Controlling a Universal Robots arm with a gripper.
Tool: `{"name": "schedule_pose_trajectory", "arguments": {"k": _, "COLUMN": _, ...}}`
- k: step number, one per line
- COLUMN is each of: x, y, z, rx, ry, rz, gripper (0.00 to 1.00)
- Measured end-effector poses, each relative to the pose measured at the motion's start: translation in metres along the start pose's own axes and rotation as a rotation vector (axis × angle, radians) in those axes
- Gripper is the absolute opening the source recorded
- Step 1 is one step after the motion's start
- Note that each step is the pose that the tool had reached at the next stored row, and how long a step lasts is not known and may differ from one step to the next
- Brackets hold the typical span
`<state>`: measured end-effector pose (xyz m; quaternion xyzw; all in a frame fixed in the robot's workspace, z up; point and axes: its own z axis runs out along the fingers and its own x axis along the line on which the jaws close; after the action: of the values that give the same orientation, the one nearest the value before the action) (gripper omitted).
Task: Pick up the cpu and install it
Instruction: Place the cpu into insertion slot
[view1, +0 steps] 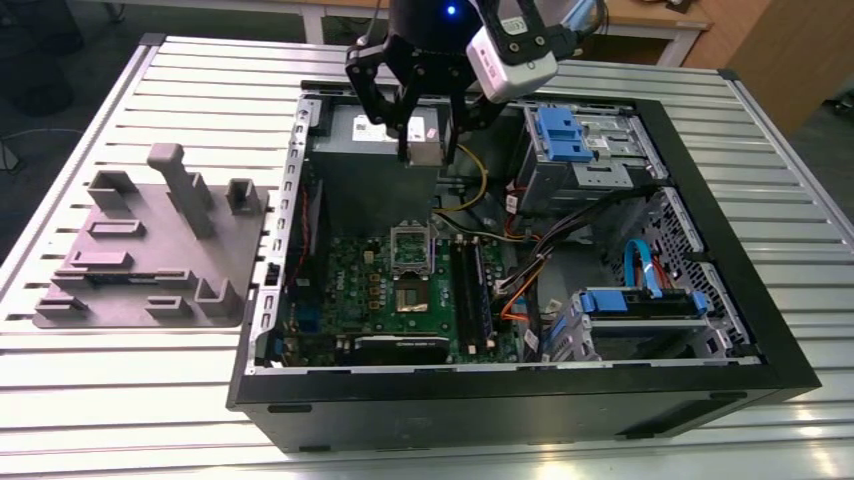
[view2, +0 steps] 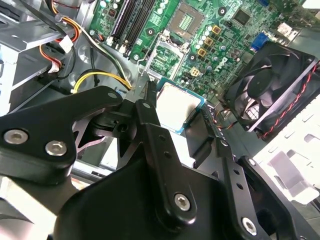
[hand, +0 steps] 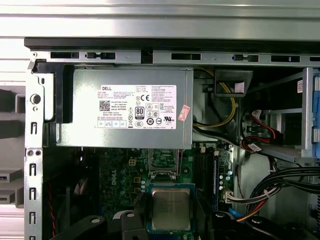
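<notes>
My gripper (view1: 424, 143) hangs over the far part of the open computer case, shut on the cpu (view1: 426, 152), a small flat square with a silvery top. In both wrist views the cpu (view2: 174, 106) (hand: 171, 208) sits level between the two black fingers (view2: 150, 130). It is held above the green motherboard (view1: 374, 285), clear of it. The square metal-framed socket (view1: 411, 248) (view2: 187, 20) (hand: 162, 161) lies open on the board, below and in front of the chip.
The grey power-supply box (hand: 125, 107) fills the case's far end behind the gripper. A black fan (view2: 270, 85), blue drive bays (view1: 574, 135) and cable bundles (view1: 534, 270) crowd the case. A grey fixture tray (view1: 147, 250) lies on the slatted table at the exterior view's left.
</notes>
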<state>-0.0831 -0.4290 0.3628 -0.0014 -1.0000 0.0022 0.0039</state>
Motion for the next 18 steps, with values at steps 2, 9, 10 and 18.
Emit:
{"name": "schedule_pose_trajectory", "arguments": {"k": 2, "x": 0.0000, "y": 0.0000, "z": 0.0005, "rx": 0.0027, "ry": 0.0001, "rz": 0.000, "gripper": 0.47}}
{"name": "schedule_pose_trajectory", "arguments": {"k": 9, "x": 0.0000, "y": -0.0001, "z": 0.0048, "rx": 0.0080, "ry": 0.0001, "rz": 0.000, "gripper": 0.47}}
{"name": "schedule_pose_trajectory", "arguments": {"k": 10, "x": 0.0000, "y": -0.0001, "z": 0.0057, "rx": 0.0080, "ry": 0.0001, "rz": 0.000, "gripper": 0.47}}
{"name": "schedule_pose_trajectory", "arguments": {"k": 18, "x": -0.0004, "y": -0.0041, "z": 0.0123, "rx": 0.0098, "ry": 0.0001, "rz": 0.000, "gripper": 0.47}}
